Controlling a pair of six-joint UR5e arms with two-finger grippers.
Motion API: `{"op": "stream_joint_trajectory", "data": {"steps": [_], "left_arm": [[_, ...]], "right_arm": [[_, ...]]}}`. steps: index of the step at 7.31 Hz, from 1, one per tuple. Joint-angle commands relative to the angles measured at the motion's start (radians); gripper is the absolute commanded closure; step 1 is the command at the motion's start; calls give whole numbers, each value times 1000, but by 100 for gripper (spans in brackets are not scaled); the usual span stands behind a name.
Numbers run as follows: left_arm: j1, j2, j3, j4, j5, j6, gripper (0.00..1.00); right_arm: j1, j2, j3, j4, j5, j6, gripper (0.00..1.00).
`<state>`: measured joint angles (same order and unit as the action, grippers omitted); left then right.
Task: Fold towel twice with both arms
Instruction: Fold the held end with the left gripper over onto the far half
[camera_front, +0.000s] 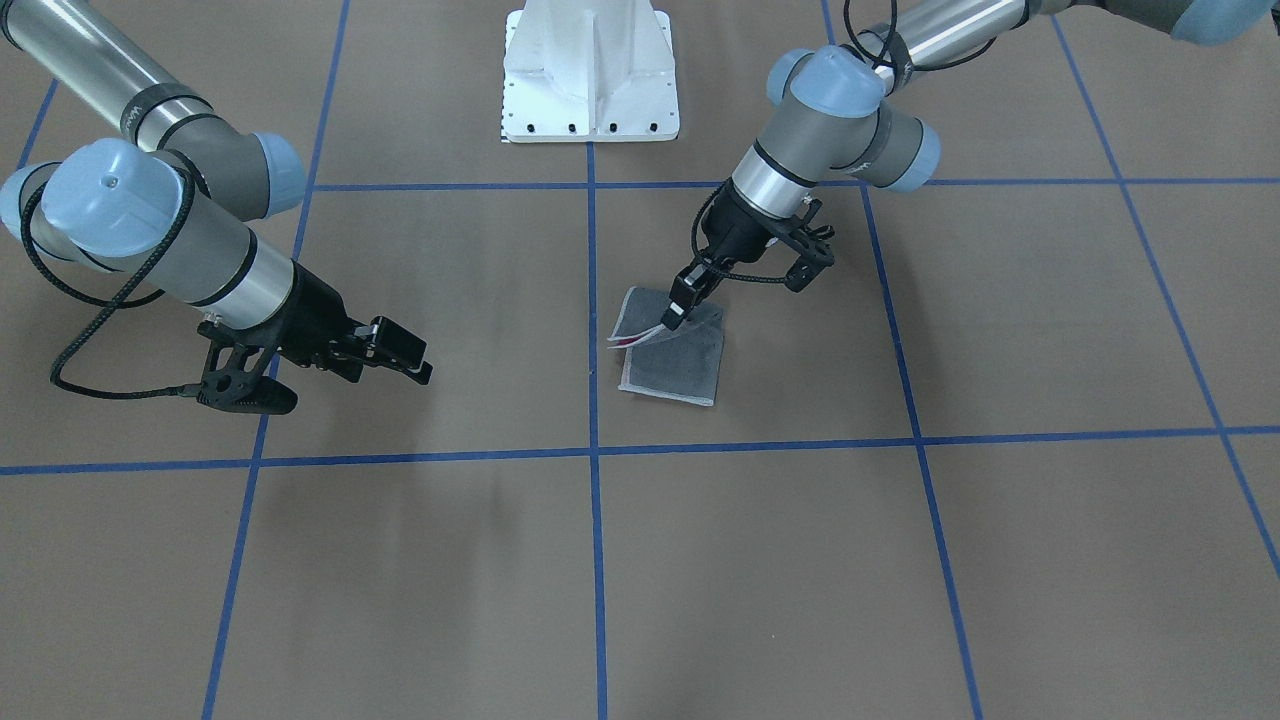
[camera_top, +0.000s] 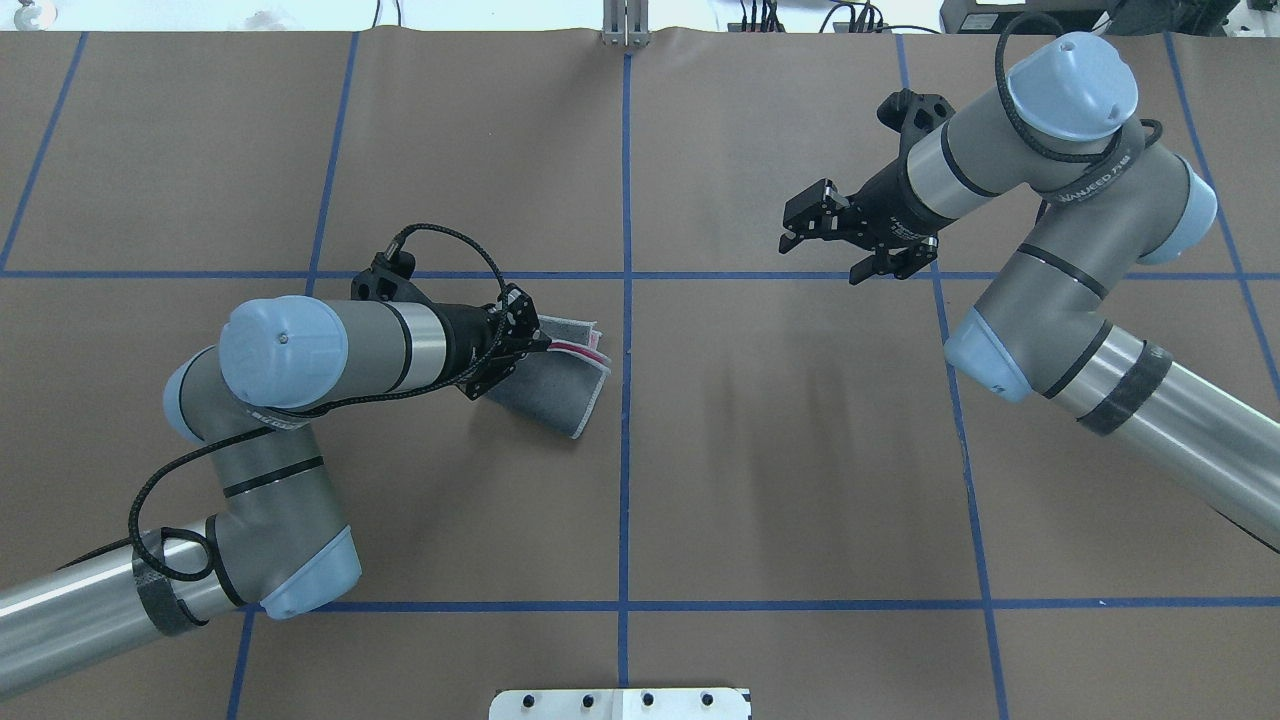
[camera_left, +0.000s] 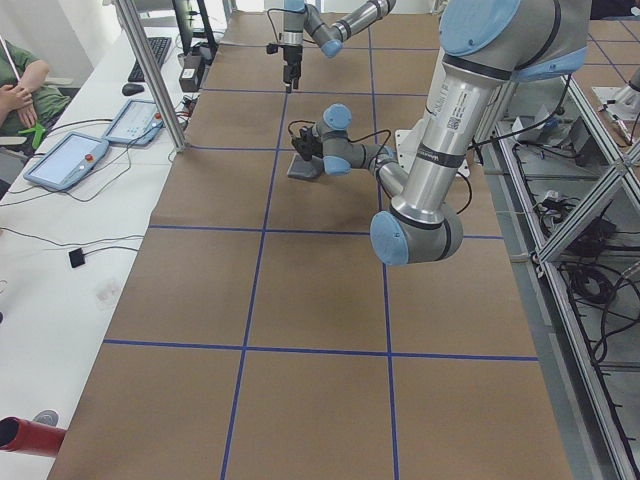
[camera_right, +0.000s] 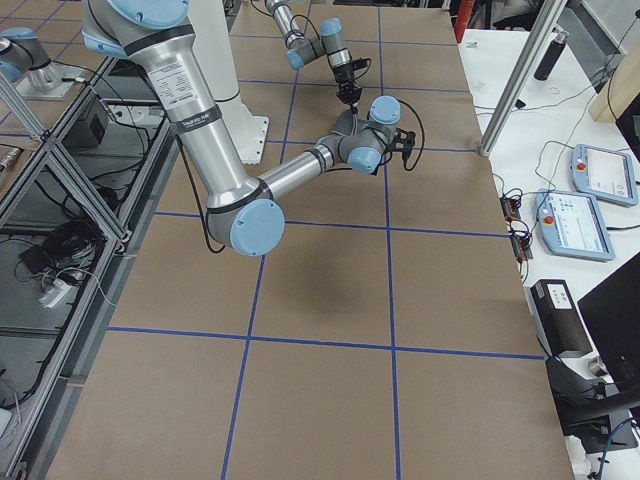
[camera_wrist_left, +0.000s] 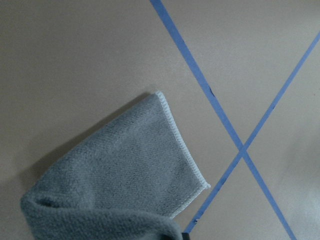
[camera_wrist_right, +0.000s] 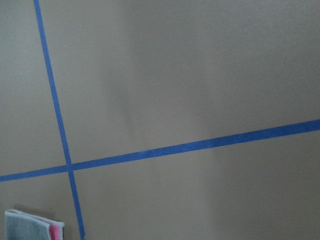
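The towel (camera_front: 690, 368), folded grey side out, lies on the counter (camera_front: 800, 560) beside the centre tape line. It looks soft and limp, best pinched at hemmed corners. The left end effector (camera_front: 672, 318) is clamped on its lifted edge, while the right end effector (camera_front: 408, 358) hangs well away with its fingers spread.

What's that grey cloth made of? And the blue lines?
The towel looks like soft terry cloth: fuzzy matte pile, stitched pale hem. The blue lines look like stuck-on tape: flat, straight strips, probably.
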<state>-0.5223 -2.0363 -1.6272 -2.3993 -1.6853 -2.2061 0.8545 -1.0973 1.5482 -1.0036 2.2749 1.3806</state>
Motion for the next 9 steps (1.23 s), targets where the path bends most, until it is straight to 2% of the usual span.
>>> {"op": "stream_joint_trajectory", "data": {"steps": [1, 3, 6, 9], "left_arm": [[-19, -1, 29, -7, 1, -53, 100], [-10, -5, 113, -49, 7, -53, 100], [-24, -8, 151, -67, 9, -55, 100], [-54, -62, 234, -67, 7, -55, 100]], "right_arm": [[0, 0, 0, 0, -2, 0, 1], [0, -1, -8, 0, -5, -2, 1], [0, -1, -14, 0, -14, -2, 1], [0, 0, -28, 2, -15, -11, 1]]}}
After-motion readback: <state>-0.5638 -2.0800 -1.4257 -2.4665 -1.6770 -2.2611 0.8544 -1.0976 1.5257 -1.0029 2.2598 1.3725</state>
